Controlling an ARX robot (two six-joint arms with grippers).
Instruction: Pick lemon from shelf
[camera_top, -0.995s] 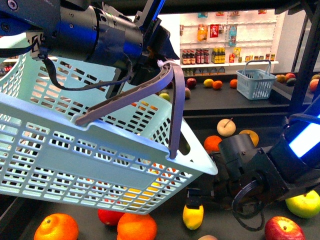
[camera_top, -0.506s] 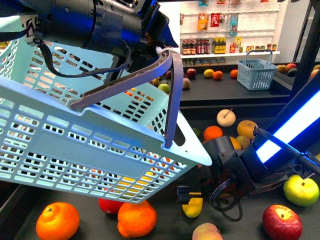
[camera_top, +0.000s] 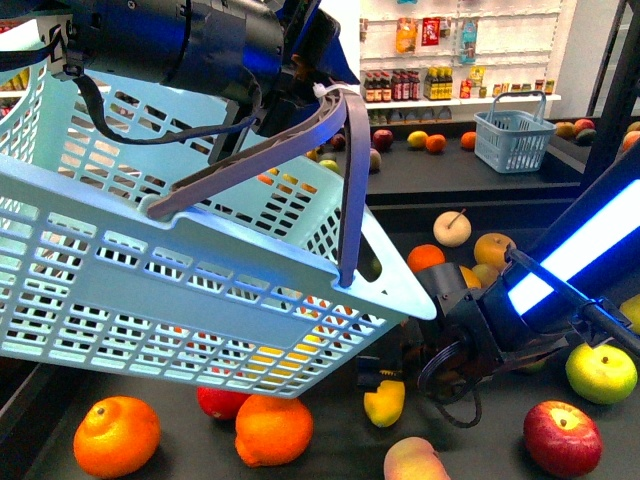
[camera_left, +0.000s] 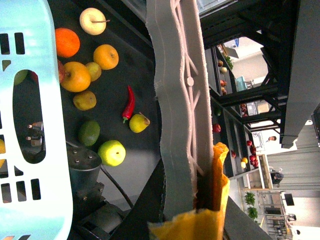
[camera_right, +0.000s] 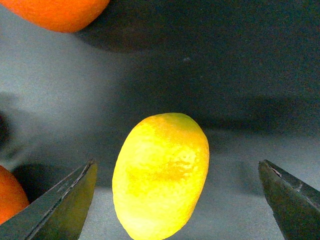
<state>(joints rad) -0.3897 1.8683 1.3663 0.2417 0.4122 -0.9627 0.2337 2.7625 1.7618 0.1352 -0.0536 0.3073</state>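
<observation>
The lemon (camera_top: 385, 402) is a small bright yellow oval lying on the dark lower deck of the shelf (camera_top: 330, 455), just below the tilted basket's corner. My right gripper (camera_top: 377, 380) is at the lemon and open. In the right wrist view the lemon (camera_right: 161, 175) lies between the spread fingertips (camera_right: 70, 200), with gaps on both sides. My left gripper (camera_top: 305, 95) is held high and is shut on the grey basket handle (camera_top: 290, 145) of the pale blue basket (camera_top: 150, 280). In the left wrist view that handle (camera_left: 175, 100) runs into the jaws.
Two oranges (camera_top: 115, 437) (camera_top: 272, 430), a peach (camera_top: 415, 462), a red apple (camera_top: 562, 437) and a green apple (camera_top: 601, 372) lie around the lemon. More fruit and a small blue basket (camera_top: 512, 140) are on the upper deck. A red chili (camera_left: 129, 102) lies among fruit.
My right arm has stretched out lower across the deck and the gripper has come down at the lemon. The basket has shifted a little in the left gripper's hold.
</observation>
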